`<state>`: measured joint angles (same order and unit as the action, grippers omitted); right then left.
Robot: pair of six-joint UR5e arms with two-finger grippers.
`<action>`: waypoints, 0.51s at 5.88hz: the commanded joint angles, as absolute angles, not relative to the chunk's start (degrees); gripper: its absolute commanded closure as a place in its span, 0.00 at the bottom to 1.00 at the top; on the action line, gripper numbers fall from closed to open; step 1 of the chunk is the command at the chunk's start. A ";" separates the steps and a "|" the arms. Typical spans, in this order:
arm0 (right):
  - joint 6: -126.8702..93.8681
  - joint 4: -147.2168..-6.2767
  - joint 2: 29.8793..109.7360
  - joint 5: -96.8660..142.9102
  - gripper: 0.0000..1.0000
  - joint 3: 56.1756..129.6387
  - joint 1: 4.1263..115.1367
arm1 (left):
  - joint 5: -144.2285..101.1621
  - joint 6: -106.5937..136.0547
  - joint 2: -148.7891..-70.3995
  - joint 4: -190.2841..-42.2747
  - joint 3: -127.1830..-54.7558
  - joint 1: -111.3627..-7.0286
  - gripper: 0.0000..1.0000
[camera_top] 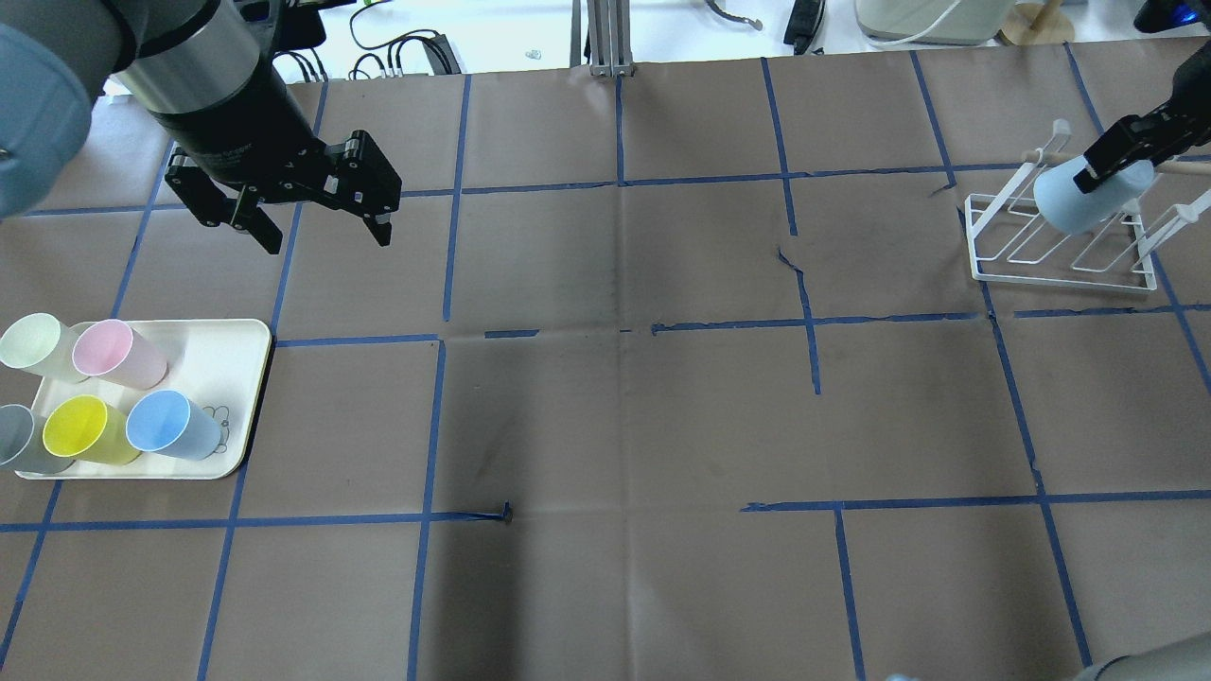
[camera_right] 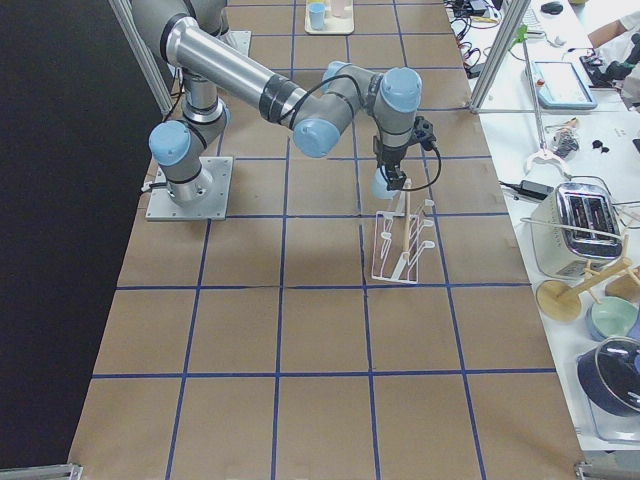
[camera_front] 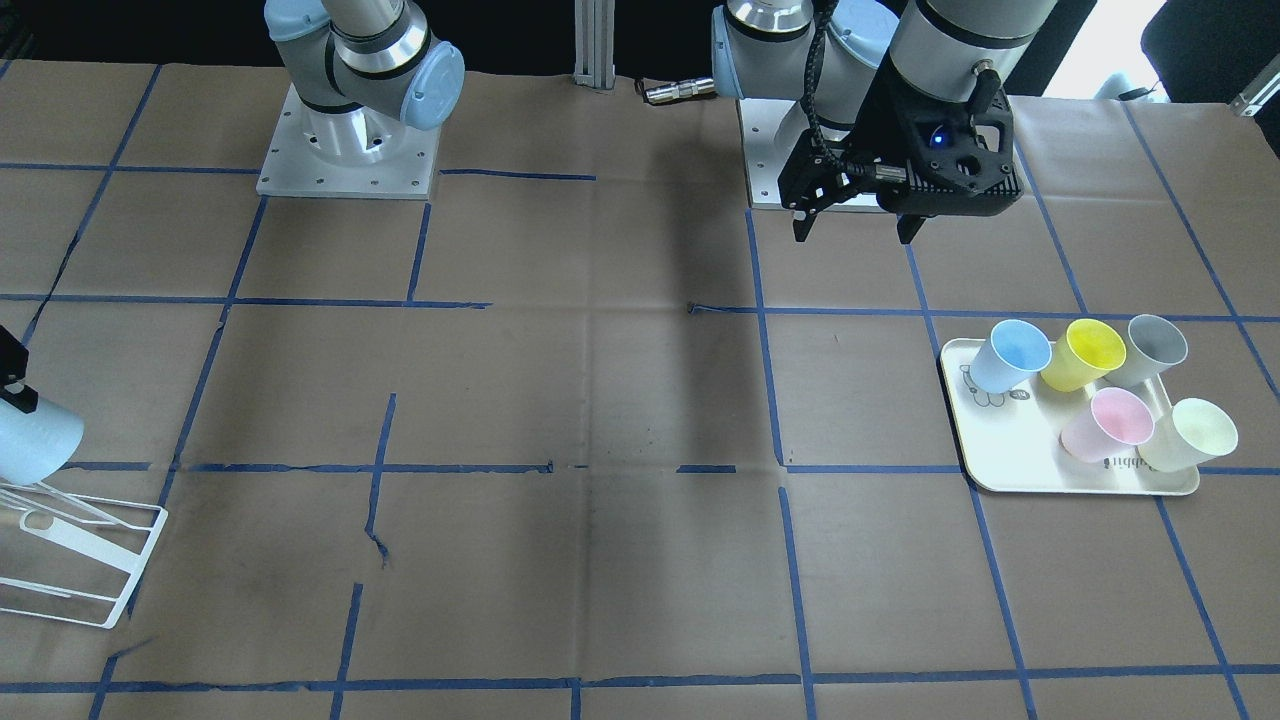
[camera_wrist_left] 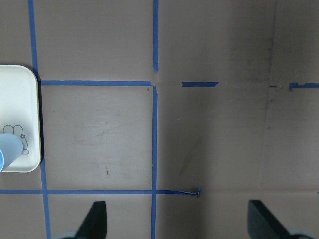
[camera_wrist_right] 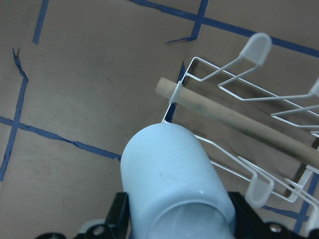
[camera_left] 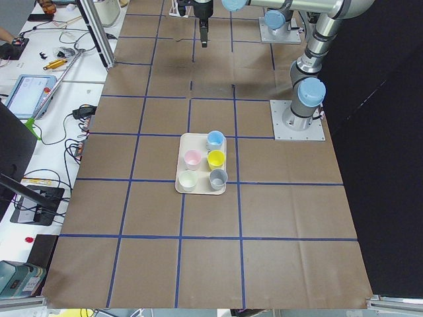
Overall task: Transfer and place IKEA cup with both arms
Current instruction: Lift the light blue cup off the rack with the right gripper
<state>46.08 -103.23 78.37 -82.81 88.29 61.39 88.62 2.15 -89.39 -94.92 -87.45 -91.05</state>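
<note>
Upper right overhead, the right jaws grip the blue cup [camera_top: 1088, 194] above the rack [camera_top: 1064, 281]; lift it up and away from the rack. Left jaws hang open.

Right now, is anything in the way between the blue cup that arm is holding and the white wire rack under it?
Nothing visible blocks it. The right tool holds the IKEA cup tilted just over the white wire rack. A wooden rod lies across the rack beyond the cup, apparently not under it.
</note>
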 commanded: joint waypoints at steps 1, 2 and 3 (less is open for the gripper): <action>46.14 -99.17 85.75 -81.75 0.60 88.33 61.78 | 88.51 2.11 -89.38 -94.92 -87.45 -91.05 0.02; 46.06 -95.23 87.87 -78.52 0.60 88.24 61.79 | 88.42 2.02 -89.38 -95.01 -87.45 -91.05 0.02; 46.05 -88.66 89.80 -70.39 0.60 88.16 61.70 | 88.42 2.02 -89.38 -95.01 -87.45 -91.14 0.02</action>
